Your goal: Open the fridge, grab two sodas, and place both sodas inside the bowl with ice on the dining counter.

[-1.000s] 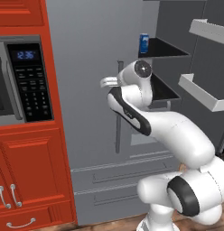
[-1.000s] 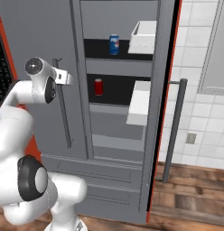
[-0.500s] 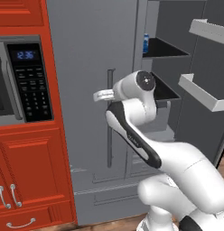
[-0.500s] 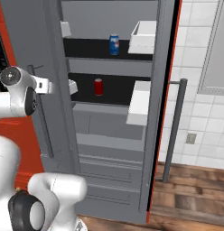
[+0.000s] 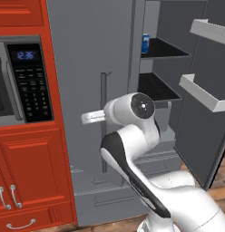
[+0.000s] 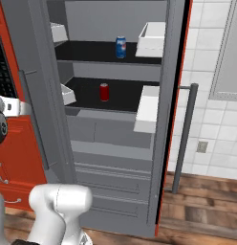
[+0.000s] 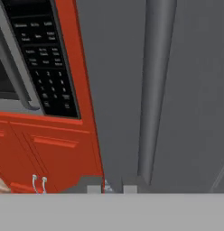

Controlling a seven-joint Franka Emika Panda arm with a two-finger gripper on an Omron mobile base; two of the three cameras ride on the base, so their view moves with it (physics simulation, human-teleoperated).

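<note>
Fridge doors open, 2 sodas waiting on the shelves

Your gripper (image 7: 109, 189) sits with its jaws partly open and empty against the left door of the fridge (image 5: 94, 68), beside the bar handle (image 7: 152, 90). Back off that door and swing right into the opening: the red can (image 6: 104, 92) stands mid-shelf, the blue can (image 6: 121, 47) on the shelf above near the right door bin (image 6: 153, 37). Open wide before reaching. The microwave clock (image 5: 24, 55) reads 12:36; the can markings are too small to read.
</note>
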